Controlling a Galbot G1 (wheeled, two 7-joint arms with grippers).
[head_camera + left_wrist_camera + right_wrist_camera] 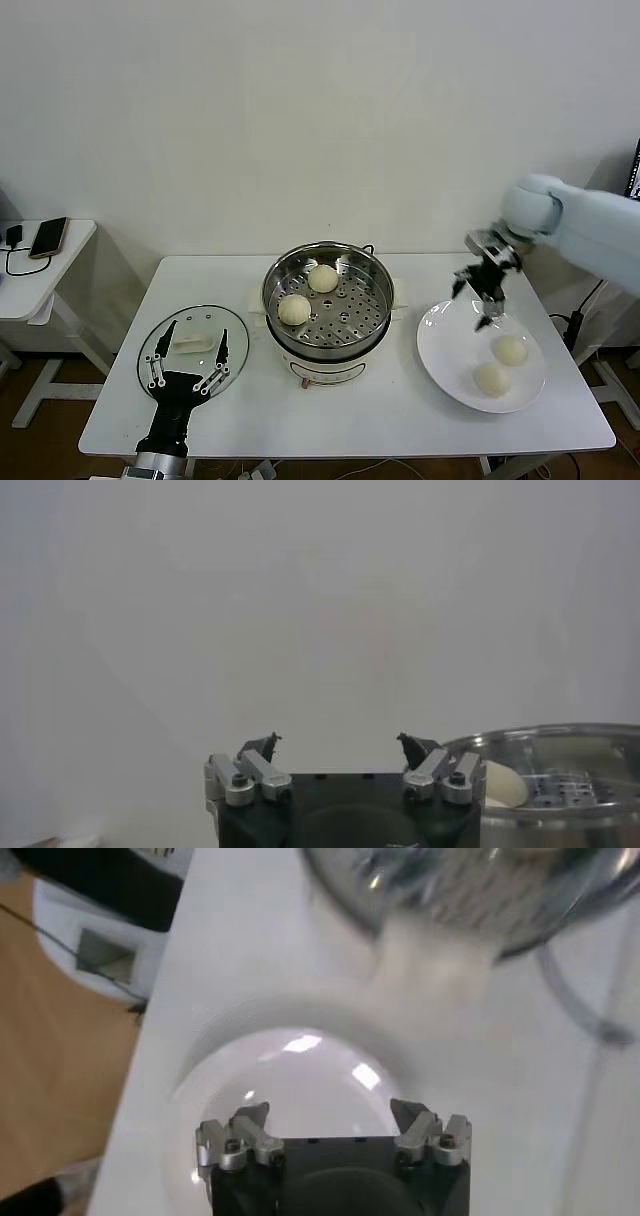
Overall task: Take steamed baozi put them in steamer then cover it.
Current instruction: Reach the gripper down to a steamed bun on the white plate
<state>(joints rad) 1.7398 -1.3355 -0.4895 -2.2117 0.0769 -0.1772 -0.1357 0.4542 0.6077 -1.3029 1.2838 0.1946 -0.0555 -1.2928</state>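
The steamer [375, 283] stands mid-table with two steamed baozi on its perforated tray, one at the back [322, 278] and one to the left [294, 309]. Two more baozi [510, 349] [491, 378] lie on a white plate [445, 345] at the right. My right gripper [475, 300] hangs open and empty over the plate's far edge; its wrist view shows the gripper [330, 1116] above bare plate [290, 1063]. The cover [205, 318] lies flat at the left. Over it, my left gripper [196, 335] is open and empty; it [338, 745] faces the wall with the steamer [560, 742] beside it.
A small white side table [25, 290] with a phone [48, 237] and cable stands off to the left. The steamer's cord runs off its back side. Bare tabletop [370, 410] lies along the front edge between cover and plate.
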